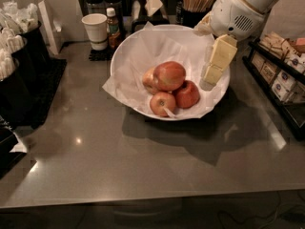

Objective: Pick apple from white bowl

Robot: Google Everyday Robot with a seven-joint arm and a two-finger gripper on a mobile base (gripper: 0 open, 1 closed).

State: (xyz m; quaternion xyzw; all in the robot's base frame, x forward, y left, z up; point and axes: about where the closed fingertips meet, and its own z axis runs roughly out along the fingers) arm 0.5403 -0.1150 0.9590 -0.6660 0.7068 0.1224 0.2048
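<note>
The white bowl [136,49], wide and lined with crinkled white paper, stands on the grey counter. Four apples lie in it. The apple [169,75], the largest and reddish-orange, sits on top in the middle. A darker red apple [187,94] lies to its right, a smaller apple with a yellowish patch [162,103] in front, and another is half hidden behind at the left. My gripper [208,81], cream-coloured, hangs from the white arm over the bowl's right side. It points down, to the right of the apples and apart from them. It holds nothing.
A small white paper cup [95,29] and a brown bottle [112,27] stand behind the bowl at the left. A holder of wooden stirrers [196,0] is at the back. Black racks with packets line the left [19,66] and right [279,80] edges.
</note>
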